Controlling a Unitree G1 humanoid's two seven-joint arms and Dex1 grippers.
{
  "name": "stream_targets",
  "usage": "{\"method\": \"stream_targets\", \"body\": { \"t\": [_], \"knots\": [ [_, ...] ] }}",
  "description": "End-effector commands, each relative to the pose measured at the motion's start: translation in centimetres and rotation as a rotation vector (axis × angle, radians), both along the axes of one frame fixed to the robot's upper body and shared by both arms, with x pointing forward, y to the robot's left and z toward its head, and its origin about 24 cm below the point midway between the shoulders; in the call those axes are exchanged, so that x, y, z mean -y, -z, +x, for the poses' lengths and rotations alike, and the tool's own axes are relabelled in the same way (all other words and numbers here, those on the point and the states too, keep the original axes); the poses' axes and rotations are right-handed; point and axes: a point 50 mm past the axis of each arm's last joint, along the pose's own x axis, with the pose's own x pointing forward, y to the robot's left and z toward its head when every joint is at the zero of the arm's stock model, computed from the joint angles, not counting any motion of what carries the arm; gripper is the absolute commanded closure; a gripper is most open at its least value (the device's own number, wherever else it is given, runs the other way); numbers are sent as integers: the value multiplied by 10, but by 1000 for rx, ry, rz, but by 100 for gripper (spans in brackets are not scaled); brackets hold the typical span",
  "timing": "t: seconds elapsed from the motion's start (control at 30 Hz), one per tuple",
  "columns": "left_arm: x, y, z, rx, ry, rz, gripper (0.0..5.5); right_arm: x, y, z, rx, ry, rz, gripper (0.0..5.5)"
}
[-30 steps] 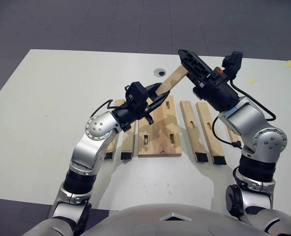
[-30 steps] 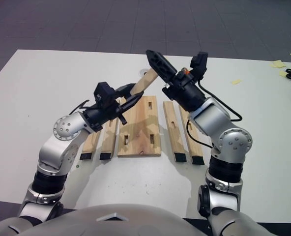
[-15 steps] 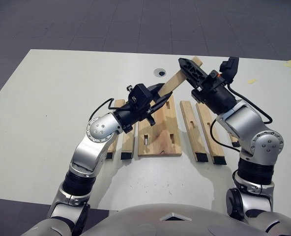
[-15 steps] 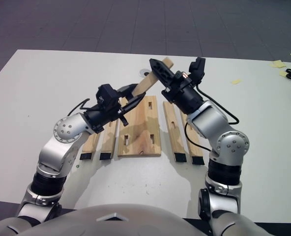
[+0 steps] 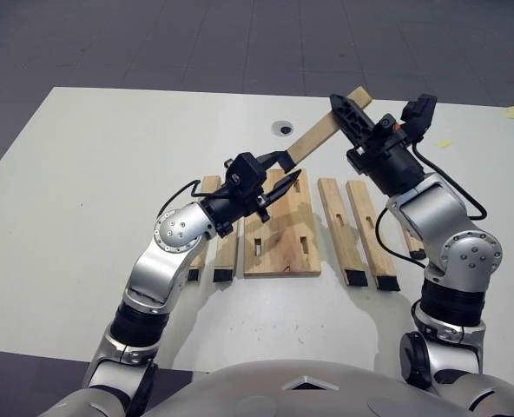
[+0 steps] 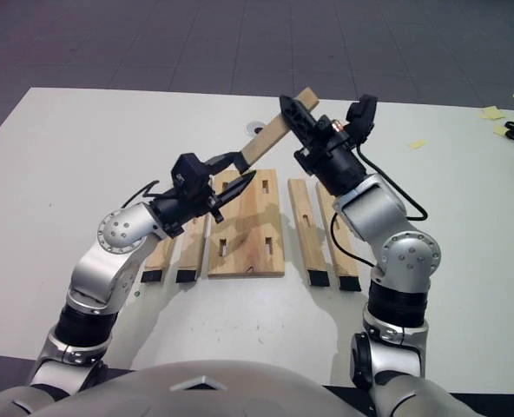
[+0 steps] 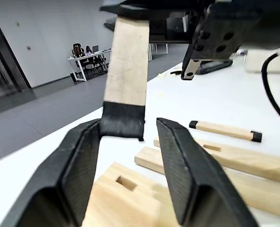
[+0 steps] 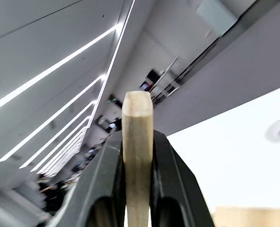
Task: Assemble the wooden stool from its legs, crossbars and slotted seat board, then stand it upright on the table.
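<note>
While R hand grips crossbar, wrist cam shows cap between wide L hand

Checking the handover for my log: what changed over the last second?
The right gripper, shut on the wooden crossbar, drew it away toward the far right. The left gripper now stands open around the crossbar's black-capped end. The seat board and the legs stayed put.

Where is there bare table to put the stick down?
Roomiest is the bare table left of the left pair of legs. The strip between the seat board and the near edge is free too. The middle is crowded: the board, the right pair of legs, and the left pincer and right pincer at the raised crossbar.
</note>
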Motion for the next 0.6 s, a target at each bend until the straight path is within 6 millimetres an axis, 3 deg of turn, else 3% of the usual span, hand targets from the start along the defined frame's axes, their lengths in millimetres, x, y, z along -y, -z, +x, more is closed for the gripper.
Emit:
{"method": "stream_targets", "body": {
  "t": [0.03, 0.1, 0.2, 0.5, 0.6],
  "knots": [
    [-32, -36, 6, -79, -68, -427, 261, 39, 29, -6, -31, 237, -203, 507],
    [-52, -45, 13, -87, -145, -543, 232, 50, 42, -16, -48, 275, -272, 507],
    [-69, -40, 20, -130, -285, -562, 177, 60, 62, -27, -104, 313, -317, 507],
    [-60, -27, 20, -192, -303, -484, 25, 53, 84, -36, -158, 297, -345, 507],
    [-60, -25, 21, -199, -306, -469, 10, 54, 87, -40, -174, 295, -326, 507]
  ]
}}
